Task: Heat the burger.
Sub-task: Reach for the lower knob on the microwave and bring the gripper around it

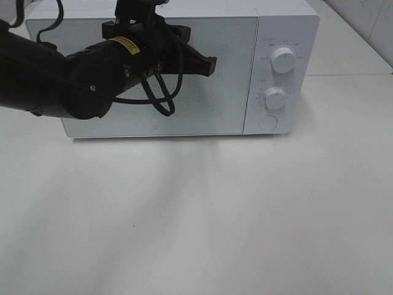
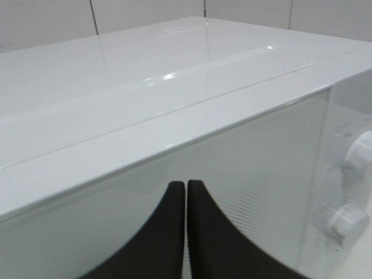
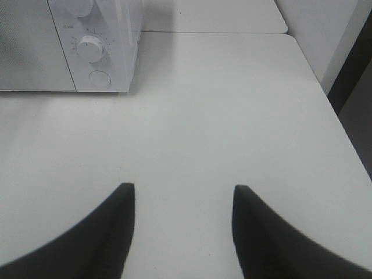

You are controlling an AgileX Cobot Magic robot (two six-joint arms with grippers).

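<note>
Left arm, black, jointed: enters from the left, raised in front of the upper part of the microwave door, pointing towards the control panel. Left fingers: pressed together, holding nothing; contact with the door cannot be told.
Right fingers: seen in the wrist view only, roughly half apart, empty, above bare tabletop to the right of the microwave.
Boxy white microwave oven: one, door closed.
Round white dials: two, upper and lower.
Round white button: one, below the dials.
Burger: in no view; its place cannot be told.
Matte white tabletop: broad open room in front of the oven; right edge visible in the right wrist view.
</note>
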